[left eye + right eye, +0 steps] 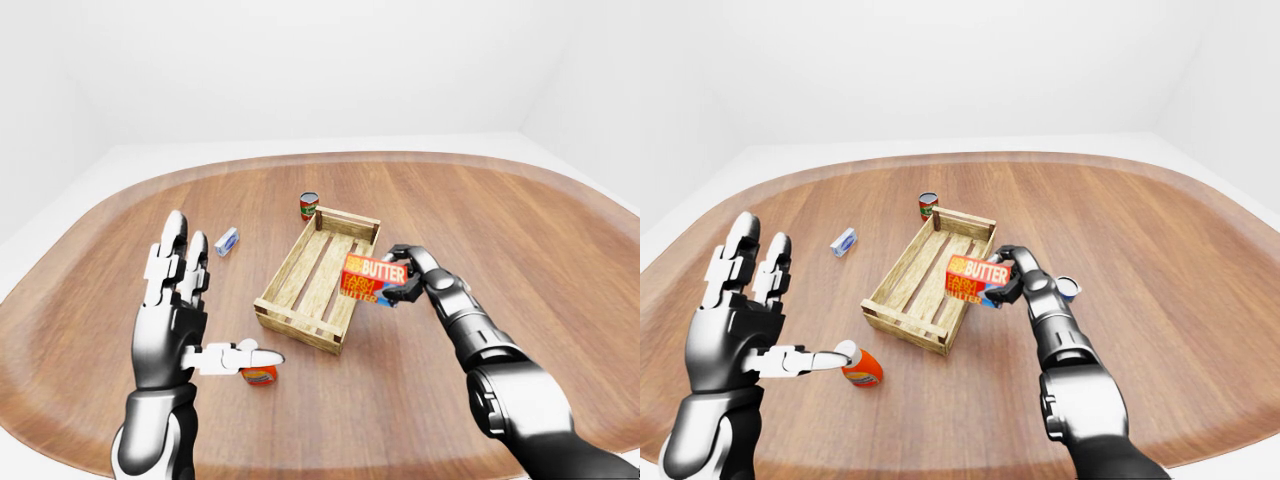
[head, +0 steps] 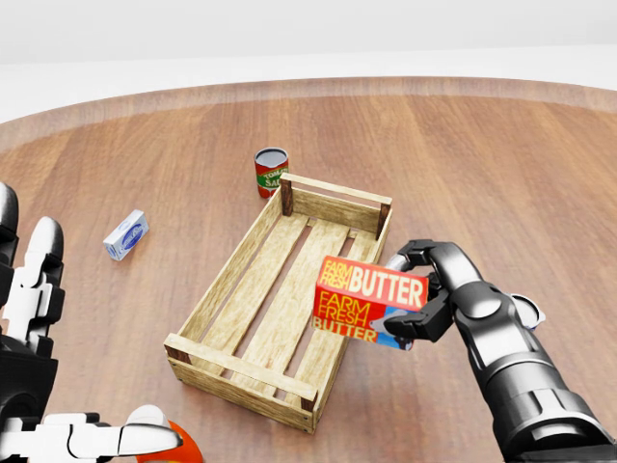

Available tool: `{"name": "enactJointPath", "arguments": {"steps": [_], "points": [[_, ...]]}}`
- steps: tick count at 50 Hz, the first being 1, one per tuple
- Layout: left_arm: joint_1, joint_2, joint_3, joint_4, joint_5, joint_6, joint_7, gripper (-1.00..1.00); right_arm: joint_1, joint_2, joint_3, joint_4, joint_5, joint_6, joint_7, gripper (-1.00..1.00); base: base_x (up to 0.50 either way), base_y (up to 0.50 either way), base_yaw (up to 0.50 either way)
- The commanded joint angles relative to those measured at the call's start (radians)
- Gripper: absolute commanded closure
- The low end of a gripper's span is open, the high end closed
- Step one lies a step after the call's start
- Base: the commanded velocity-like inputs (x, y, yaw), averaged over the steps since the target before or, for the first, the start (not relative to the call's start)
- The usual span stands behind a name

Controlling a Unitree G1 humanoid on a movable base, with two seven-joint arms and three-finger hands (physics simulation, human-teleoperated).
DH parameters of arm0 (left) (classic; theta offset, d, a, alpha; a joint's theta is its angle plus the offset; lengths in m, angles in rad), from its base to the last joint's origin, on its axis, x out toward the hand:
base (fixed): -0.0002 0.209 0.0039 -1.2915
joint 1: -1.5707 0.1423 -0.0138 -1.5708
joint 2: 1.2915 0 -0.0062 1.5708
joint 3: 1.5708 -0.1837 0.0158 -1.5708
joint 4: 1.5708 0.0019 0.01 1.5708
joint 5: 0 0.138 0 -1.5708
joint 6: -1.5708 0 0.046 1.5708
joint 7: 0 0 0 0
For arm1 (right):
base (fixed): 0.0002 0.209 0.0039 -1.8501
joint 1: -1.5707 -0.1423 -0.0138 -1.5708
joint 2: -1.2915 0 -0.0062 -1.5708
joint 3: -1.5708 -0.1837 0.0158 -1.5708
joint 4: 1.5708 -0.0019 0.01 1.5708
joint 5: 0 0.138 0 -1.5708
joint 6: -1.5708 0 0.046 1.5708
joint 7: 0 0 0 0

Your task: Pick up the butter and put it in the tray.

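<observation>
The butter [image 2: 369, 297] is a red and orange box marked FARM FRESH BUTTER. My right hand [image 2: 422, 295] is shut on its right end and holds it in the air over the right rail of the wooden tray [image 2: 227, 280], near the tray's lower right part in the head view. The tray is a slatted crate with nothing in it. My left hand [image 1: 180, 310] is open with fingers spread, raised at the left of the views, well away from the tray.
A red can [image 2: 271, 172] stands just above the tray's upper left corner. A small blue and white box [image 2: 125, 234] lies left of the tray. An orange bottle [image 1: 862, 366] lies by my left hand. A white-topped can [image 1: 1067, 288] stands right of my right arm.
</observation>
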Motion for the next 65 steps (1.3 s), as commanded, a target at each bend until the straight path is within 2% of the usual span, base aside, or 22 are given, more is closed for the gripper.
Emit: {"name": "enactJointPath", "arguments": {"steps": [1, 13, 19, 28, 47, 65], "points": [[0.003, -0.001, 0.003, -0.006, -0.004, 0.0, -0.003, -1.0, -0.155, 0.041, -0.014, 0.127, 0.023, 0.0, -0.042, 1.0, 0.0, 0.0, 0.0], [0.007, -0.001, -0.011, 0.0, -0.003, 0.0, -0.006, -1.0, -0.239, 0.102, -0.041, 0.182, 0.032, 0.0, -0.098, 1.0, 0.0, 0.0, 0.0], [-0.005, 0.003, 0.011, 0.0, -0.018, 0.0, -0.009, -1.0, -0.256, 0.132, -0.04, 0.193, 0.028, 0.0, -0.105, 1.0, 0.0, 0.0, 0.0], [0.003, 0.0, 0.0, 0.0, -0.009, 0.0, -0.008, -1.0, -0.296, 0.172, -0.06, 0.214, 0.029, 0.0, -0.123, 1.0, 0.0, 0.0, 0.0], [-0.004, -0.001, 0.015, -0.004, -0.02, 0.0, -0.014, -1.0, -0.278, 0.216, -0.089, 0.232, 0.007, 0.0, -0.201, 1.0, 0.0, 0.0, 0.0], [-0.005, -0.002, 0.033, -0.024, -0.036, 0.0, -0.024, -1.0, -0.249, 0.254, -0.071, 0.241, -0.11, 0.0, -0.318, 1.0, 0.0, 0.0, 0.0]]}}
